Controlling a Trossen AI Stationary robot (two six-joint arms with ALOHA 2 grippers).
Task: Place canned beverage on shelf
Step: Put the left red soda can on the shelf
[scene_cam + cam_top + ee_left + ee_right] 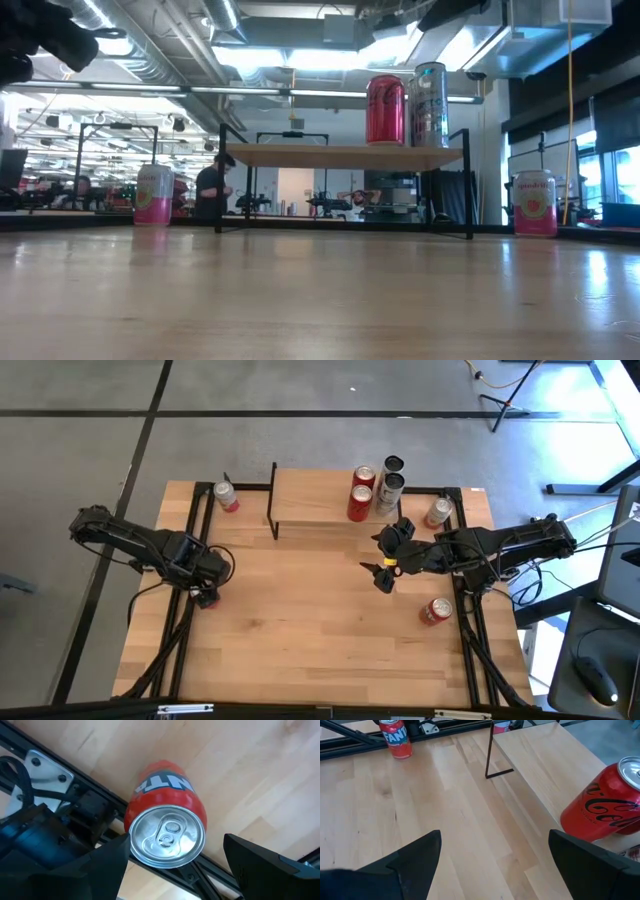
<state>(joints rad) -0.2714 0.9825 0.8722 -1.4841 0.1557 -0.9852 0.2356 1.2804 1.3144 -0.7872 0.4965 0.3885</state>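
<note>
Looking down past my left gripper (172, 865), I see a red Fanta can (166, 832) standing upright on the tabletop (300, 620) right beside the black frame rail (75, 775); my fingers (265, 865) stand spread on either side of its silver lid, and I cannot tell whether they touch it. From above, this gripper (207, 585) sits at the table's left edge.

My right gripper (385, 560) hangs over bare wood just in front of the shelf (320, 500), fingers (410, 857) wide apart and holding nothing. Through that wrist camera a red Coca-Cola can (605, 807) stands on the shelf top (545, 760) close beside me, and the shelf's thin black leg (491, 750) comes down to the table farther on.

Near my right arm, a red-and-white can (434, 611) stands upright by the table's right edge.

Farther back, the shelf carries four cans bunched at its right end: two red Coca-Cola cans (361, 495) and two silver-and-black cans (389, 482). In the low view one red can (386, 110) and one silver can (430, 105) show on the top.

Two pink-and-white cans stand on the tabletop beside the shelf, one off its left end (226, 496), one off its right end (438, 512).

Beyond the table, a person (212, 185) in dark clothes shows in the room.
</note>
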